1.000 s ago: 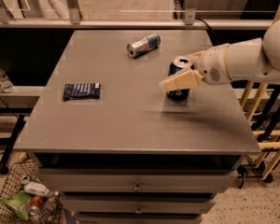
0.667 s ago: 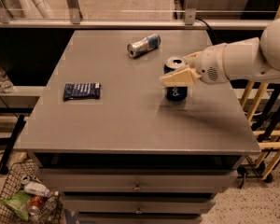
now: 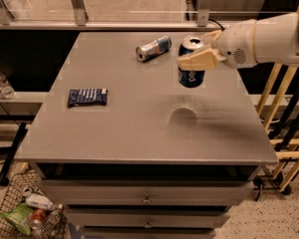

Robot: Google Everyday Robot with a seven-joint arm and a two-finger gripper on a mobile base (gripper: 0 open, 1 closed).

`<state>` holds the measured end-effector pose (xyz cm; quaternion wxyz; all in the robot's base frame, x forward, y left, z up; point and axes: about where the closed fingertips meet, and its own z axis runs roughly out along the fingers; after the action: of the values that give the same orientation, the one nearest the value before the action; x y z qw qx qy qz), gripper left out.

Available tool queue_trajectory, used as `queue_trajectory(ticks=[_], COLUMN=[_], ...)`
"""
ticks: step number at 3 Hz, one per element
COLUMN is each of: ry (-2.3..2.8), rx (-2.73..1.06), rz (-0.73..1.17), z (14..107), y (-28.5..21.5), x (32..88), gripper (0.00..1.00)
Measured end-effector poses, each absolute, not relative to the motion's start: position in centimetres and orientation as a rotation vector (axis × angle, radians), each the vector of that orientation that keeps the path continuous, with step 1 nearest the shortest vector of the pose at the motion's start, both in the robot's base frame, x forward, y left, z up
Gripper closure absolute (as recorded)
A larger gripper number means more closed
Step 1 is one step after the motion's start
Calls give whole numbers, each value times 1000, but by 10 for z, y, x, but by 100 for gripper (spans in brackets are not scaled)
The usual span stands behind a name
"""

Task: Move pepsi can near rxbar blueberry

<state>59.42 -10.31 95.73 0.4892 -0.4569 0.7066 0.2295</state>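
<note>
Currently the gripper (image 3: 195, 54) is at 2 o'clock over the table (image 3: 139, 133), and its tan, wedge-shaped fingers (image 3: 199, 61) are clamped on the can (image 3: 191, 77). One finger lies across the can's front, just under the silver rim. The other is mostly hidden behind the can.

The can is a dark blue cylinder with white lettering and stands upright. It hangs clear of the tabletop. A soft round shadow (image 3: 183, 116) lies on the surface below it, toward the table's centre.

The bar (image 3: 87, 97) is a flat, rectangular dark blue wrapper with small white print. It lies at 9 o'clock on the table, well apart from the can.

A slim silver-and-blue can (image 3: 153, 48) lies on its side at 12 o'clock, near the gripper but not touching it.

The tabletop is a smooth, matte grey slab with squared edges, and there are drawers (image 3: 147, 193) below it.

The arm (image 3: 269, 39) has a smooth, rounded white shell. It enters from 3 o'clock and runs almost level toward the left, and its wrist narrows into the tan fingers.

A wire basket (image 3: 10, 208) of litter sits on the floor at 7 o'clock.
</note>
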Motion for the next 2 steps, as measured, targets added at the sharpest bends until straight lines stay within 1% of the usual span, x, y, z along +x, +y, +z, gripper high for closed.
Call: queue_trajectory(ticks=[1, 2], ry=[1708, 1716], rx=[-1114, -1122], rz=[555, 582], z=[962, 953], y=[-101, -88], x=[594, 599], gripper=[100, 100])
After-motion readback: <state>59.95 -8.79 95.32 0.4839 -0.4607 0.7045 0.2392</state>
